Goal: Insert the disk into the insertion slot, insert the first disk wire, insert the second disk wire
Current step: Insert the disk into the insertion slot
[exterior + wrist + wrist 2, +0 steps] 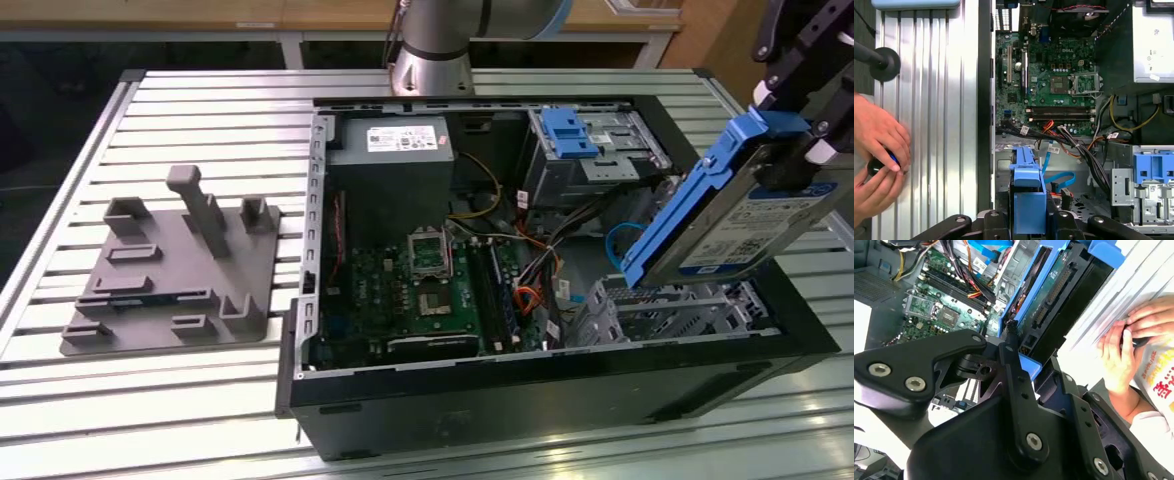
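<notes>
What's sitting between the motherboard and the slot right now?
A tangle of cables, black, orange and blue, lies between the motherboard and the slot, as the exterior view shows.

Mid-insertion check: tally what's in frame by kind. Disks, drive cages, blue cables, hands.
Disk: 1
Drive cages: 2, the insertion slot and the bay with blue tab
Blue cable: 1
Hands: 2
Total: 6
</notes>
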Tool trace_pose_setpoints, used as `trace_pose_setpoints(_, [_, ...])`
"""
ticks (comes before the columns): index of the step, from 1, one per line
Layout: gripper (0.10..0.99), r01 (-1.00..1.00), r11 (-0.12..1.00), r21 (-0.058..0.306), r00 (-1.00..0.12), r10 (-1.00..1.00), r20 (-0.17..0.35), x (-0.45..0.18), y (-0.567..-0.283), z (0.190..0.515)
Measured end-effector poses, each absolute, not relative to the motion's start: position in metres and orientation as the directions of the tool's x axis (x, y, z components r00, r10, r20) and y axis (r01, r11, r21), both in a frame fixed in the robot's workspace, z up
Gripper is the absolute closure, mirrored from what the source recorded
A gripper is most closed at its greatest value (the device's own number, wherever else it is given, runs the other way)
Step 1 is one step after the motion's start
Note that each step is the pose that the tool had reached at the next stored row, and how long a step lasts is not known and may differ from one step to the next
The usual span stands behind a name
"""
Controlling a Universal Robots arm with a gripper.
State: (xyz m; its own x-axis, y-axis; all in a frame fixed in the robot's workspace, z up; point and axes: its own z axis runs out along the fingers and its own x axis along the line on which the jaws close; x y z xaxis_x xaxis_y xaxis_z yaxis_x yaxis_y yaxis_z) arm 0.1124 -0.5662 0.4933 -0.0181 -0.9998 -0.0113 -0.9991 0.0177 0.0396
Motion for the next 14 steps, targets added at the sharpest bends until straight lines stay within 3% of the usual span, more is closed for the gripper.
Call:
trace_pose_setpoints(7, [0.725,-0.999,0.015,0.04,-0.018,-0.997,-0.07,0.1124,-0.5673,0.4932])
trace_pose_setpoints(14, [0.725,-0.999,0.015,0.04,-0.017,-0.997,-0.071,0.1125,-0.5673,0.493])
